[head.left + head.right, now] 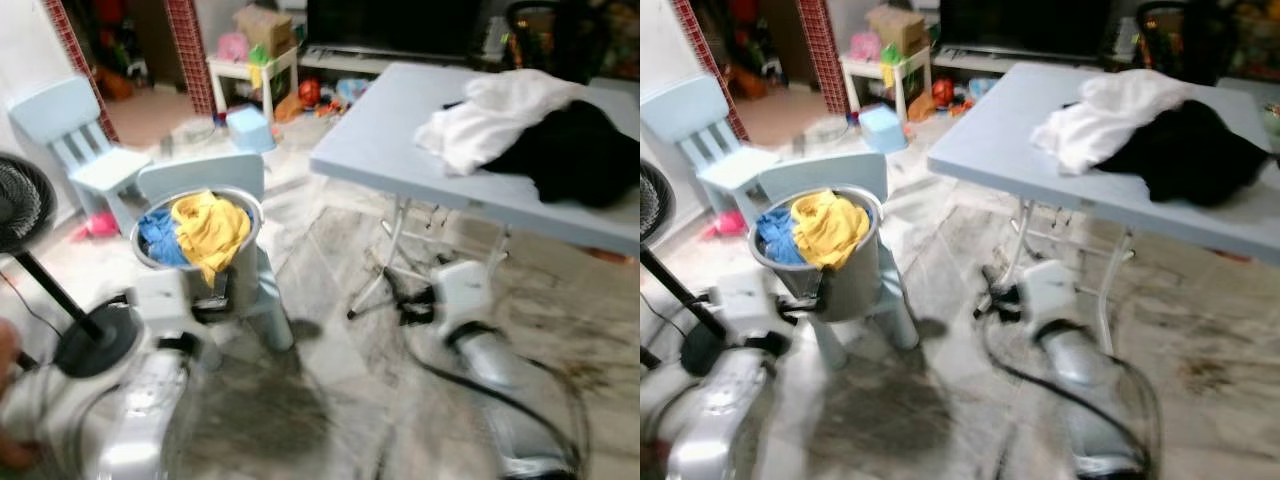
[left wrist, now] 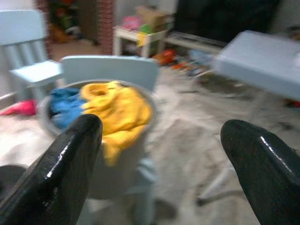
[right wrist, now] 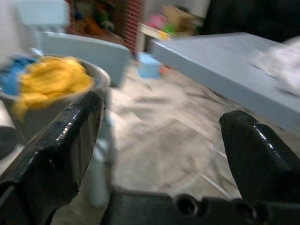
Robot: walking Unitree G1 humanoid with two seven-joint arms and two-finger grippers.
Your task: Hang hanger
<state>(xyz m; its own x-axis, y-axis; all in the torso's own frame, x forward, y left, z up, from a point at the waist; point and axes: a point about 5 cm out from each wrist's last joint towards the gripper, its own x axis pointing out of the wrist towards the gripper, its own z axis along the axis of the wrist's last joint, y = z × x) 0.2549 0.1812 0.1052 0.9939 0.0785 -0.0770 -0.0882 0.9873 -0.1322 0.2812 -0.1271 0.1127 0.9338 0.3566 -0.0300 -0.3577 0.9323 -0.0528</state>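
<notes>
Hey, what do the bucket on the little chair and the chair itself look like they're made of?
The bucket looks like metal, dull grey with a thin shiny rim. The chair under it looks like moulded plastic, pale blue, smooth and matte. Motion blur leaves both uncertain.

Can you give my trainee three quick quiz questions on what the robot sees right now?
1. True or false: the grey bucket stands on the floor.
2. Which garment lies nearer the folding table's left end: (a) white cloth, (b) black cloth?
3. What state are the left gripper and right gripper in?

Key
1. False; it sits on a small light-blue chair.
2. (a).
3. Both open, holding nothing.
</notes>
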